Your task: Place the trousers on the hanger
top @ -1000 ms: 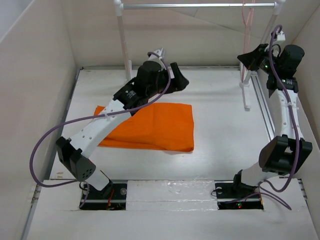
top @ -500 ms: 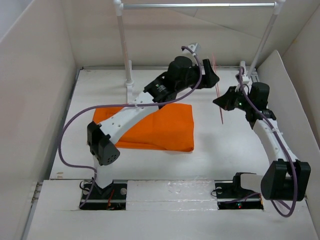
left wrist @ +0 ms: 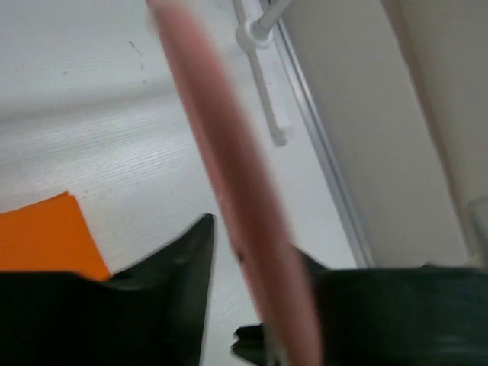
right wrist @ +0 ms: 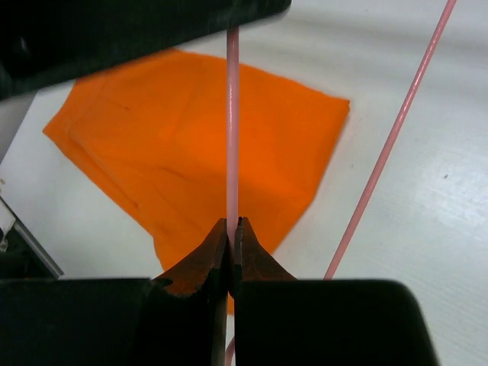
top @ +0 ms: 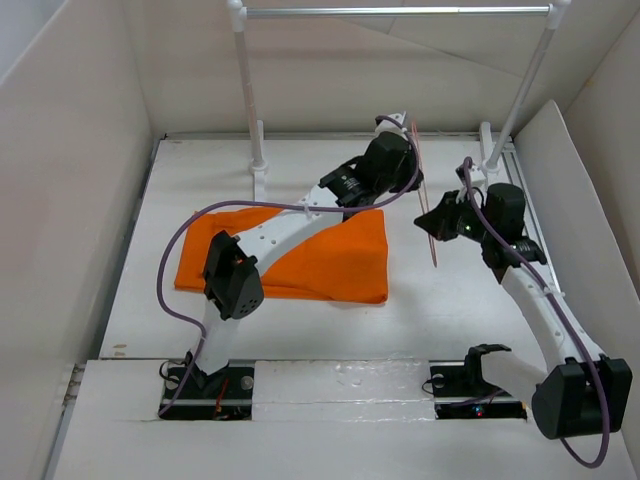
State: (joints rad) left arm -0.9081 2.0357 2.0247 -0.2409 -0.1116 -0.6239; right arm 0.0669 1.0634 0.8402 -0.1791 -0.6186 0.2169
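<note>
The trousers [top: 330, 255] are a folded orange cloth lying flat on the table left of centre; they also show in the right wrist view [right wrist: 175, 145] and as a corner [left wrist: 38, 236] in the left wrist view. The hanger [top: 424, 195], thin pale pink wire, stands tilted in the air right of them. My right gripper [top: 432, 222] is shut on one wire of the hanger [right wrist: 232, 114], its tips [right wrist: 235, 223] pinching it. My left gripper [top: 412, 140] reaches the hanger's upper part. Its jaws [left wrist: 255, 236] stand either side of the blurred hanger [left wrist: 221, 152], with a sliver of table beside it.
A silver rail [top: 400, 12] on white posts [top: 248, 90] spans the back of the table. Pale walls enclose the left and back, and a slanted white board [top: 565, 150] stands at the right. The left arm stretches over the trousers.
My right arm brought the hanger from the rail down toward the middle. My left arm swung right from above the trousers to the hanger, and its jaws narrowed round it.
</note>
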